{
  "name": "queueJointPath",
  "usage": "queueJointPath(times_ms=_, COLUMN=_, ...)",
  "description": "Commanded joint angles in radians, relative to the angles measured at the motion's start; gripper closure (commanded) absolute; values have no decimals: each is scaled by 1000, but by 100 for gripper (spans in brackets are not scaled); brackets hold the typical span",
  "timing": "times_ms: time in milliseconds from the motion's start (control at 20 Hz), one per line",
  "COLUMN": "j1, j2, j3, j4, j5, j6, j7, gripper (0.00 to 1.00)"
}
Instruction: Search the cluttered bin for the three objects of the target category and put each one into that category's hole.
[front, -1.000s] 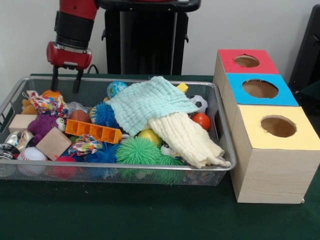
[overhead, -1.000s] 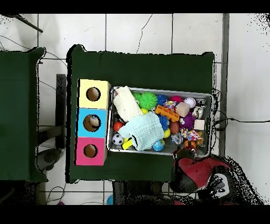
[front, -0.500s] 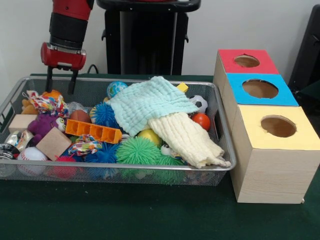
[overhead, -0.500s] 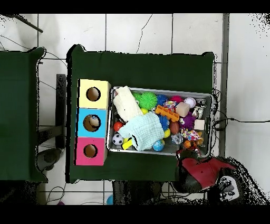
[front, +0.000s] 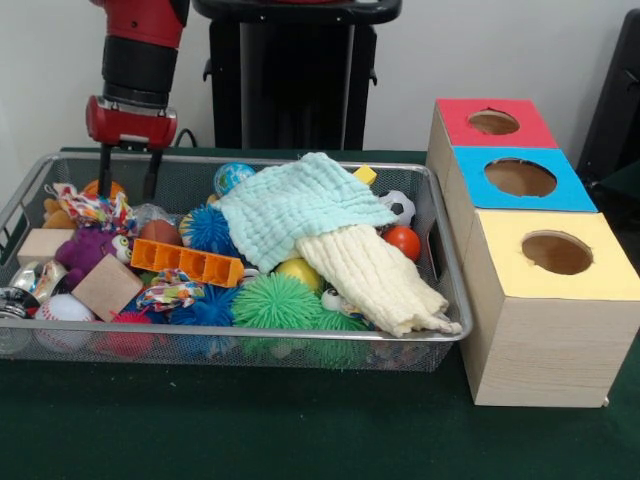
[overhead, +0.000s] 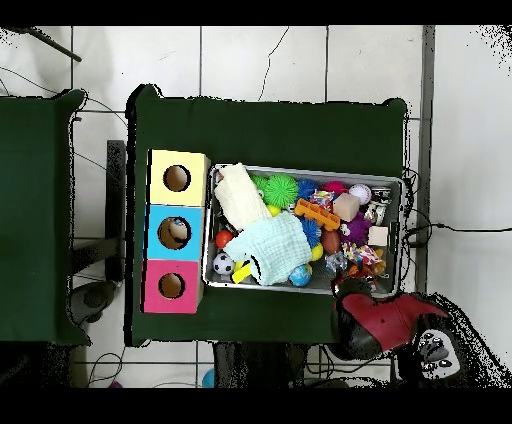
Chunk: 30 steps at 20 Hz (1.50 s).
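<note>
My gripper hangs open over the wire bin's back left corner, nothing between its fingers, just above an orange toy and a patterned fabric toy. In the overhead view the gripper shows at the bin's lower right edge. A pale green cloth and a cream cloth cover the bin's middle. Around them lie a green spiky ball, a blue spiky ball, an orange brick, a wooden block and a red ball.
A wooden box stands right of the bin with a red hole, a blue hole and a yellow hole. A black stand rises behind the bin. Green cloth covers the table.
The gripper shifted slightly left, then came back a little right and lower toward the bin's corner. It stayed open. Nothing in the bin moved.
</note>
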Motion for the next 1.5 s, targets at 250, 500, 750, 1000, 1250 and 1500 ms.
queueJointPath(times_ms=250, j1=-138, j2=-39, j3=308, j4=42, j5=-29, j6=156, j7=31, gripper=0)
queueJointPath(times_ms=500, j1=-172, j2=-43, j3=339, j4=61, j5=-23, j6=170, j7=11, gripper=0)
queueJointPath(times_ms=750, j1=-203, j2=-42, j3=374, j4=58, j5=-24, j6=193, j7=-12, gripper=0)
queueJointPath(times_ms=1000, j1=-202, j2=-40, j3=366, j4=67, j5=-18, j6=193, j7=-1, gripper=0)
queueJointPath(times_ms=1250, j1=-206, j2=-54, j3=377, j4=81, j5=-3, j6=215, j7=-3, gripper=0)
queueJointPath(times_ms=1500, j1=-217, j2=-54, j3=387, j4=91, j5=7, j6=226, j7=-2, gripper=0)
